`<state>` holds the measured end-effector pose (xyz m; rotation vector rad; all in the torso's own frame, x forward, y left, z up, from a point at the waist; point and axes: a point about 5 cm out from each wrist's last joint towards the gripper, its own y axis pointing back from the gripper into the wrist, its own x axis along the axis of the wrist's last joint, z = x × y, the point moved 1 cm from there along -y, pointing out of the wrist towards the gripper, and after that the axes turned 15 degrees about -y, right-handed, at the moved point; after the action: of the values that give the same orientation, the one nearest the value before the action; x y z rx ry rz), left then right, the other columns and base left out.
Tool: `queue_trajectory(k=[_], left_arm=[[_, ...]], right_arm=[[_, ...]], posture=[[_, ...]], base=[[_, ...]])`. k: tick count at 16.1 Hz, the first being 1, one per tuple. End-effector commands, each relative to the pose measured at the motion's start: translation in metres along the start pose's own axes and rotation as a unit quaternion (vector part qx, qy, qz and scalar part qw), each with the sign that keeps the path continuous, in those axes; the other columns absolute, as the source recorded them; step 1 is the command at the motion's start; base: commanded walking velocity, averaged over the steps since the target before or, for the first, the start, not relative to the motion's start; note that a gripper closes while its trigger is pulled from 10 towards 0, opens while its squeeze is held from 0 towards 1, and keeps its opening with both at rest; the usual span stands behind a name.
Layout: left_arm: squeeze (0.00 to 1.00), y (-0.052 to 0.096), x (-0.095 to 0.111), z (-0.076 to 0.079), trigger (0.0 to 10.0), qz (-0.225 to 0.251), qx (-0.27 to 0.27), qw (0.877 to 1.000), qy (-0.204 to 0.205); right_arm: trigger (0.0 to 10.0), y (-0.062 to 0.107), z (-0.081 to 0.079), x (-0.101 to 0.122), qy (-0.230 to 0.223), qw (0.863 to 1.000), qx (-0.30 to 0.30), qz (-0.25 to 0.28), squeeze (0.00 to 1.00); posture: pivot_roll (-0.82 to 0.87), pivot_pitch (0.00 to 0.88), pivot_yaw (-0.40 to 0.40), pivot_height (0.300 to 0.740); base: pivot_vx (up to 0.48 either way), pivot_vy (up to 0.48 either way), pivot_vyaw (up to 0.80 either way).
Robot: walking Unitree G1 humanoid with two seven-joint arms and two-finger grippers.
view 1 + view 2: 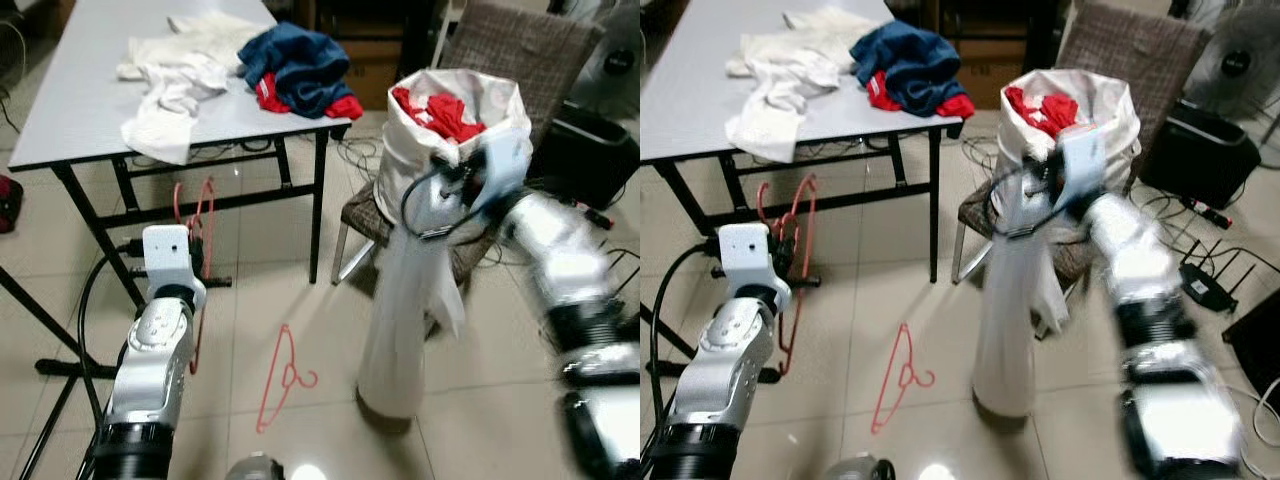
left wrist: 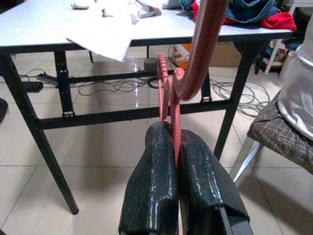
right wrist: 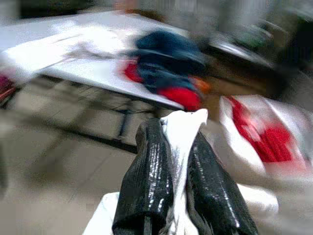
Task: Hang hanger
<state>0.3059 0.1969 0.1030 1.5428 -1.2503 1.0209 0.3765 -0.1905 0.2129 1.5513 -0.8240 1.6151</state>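
Red thin-wire hanger (image 2: pixel 171 105) pinched in left gripper (image 2: pixel 177 142); white garment (image 1: pixel 405 310) clamped between right gripper (image 3: pixel 177 134) fingers.

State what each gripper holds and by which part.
Left gripper: shut on the red hanger, on its thin wire below the hook. Right gripper: shut on a fold of the white garment.

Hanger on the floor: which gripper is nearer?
Left. The left gripper, clamping other red hangers, sits nearer the fallen hanger; the right gripper holds white cloth beyond it.
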Motion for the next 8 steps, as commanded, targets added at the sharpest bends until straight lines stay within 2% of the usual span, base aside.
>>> queue_trajectory(k=[1, 2, 4, 6, 7, 8], left_arm=[[0.0, -0.003, 0.006, -0.001, 10.0, 0.006, -0.004, 1.0, 0.005], [0.0, -0.003, 0.007, -0.001, 10.0, 0.007, -0.005, 1.0, 0.007], [0.0, -0.004, 0.006, 0.0, 10.0, 0.006, -0.007, 1.0, 0.011], [0.0, -0.004, 0.006, -0.001, 10.0, 0.007, -0.009, 1.0, 0.013], [0.0, -0.004, 0.007, -0.002, 10.0, 0.009, -0.013, 1.0, 0.013], [0.0, -0.003, 0.008, -0.003, 10.0, 0.011, -0.017, 1.0, 0.012]], right_arm=[[10.0, 0.011, -0.015, 0.007, 0.125, 0.983, 0.127, -0.048, 0.0], [10.0, 0.023, -0.004, 0.005, 0.22, 0.958, 0.152, -0.104, 0.0], [10.0, 0.033, 0.022, 0.009, 0.309, 0.924, 0.133, -0.182, 0.0], [10.0, 0.04, 0.03, 0.038, 0.291, 0.928, 0.154, -0.175, 0.0], [10.0, 0.044, 0.034, 0.06, 0.299, 0.926, 0.167, -0.159, 0.0], [10.0, 0.049, 0.039, 0.076, 0.321, 0.918, 0.175, -0.151, 0.0]], posture=[[0.07, 0.0, 0.0, 0.74], [0.07, 0.0, -0.002, 0.74], [0.07, 0.0, -0.005, 0.74], [0.07, 0.0, -0.005, 0.74], [0.07, 0.0, -0.009, 0.74], [0.07, 0.0, -0.011, 0.74]], base=[[0.0, 0.0, 0.0], [0.0, 0.0, 0.0], [0.0, 0.0, 0.0], [0.0, 0.0, 0.0], [0.0, 0.0, 0.0], [0.0, 0.0, 0.0]])
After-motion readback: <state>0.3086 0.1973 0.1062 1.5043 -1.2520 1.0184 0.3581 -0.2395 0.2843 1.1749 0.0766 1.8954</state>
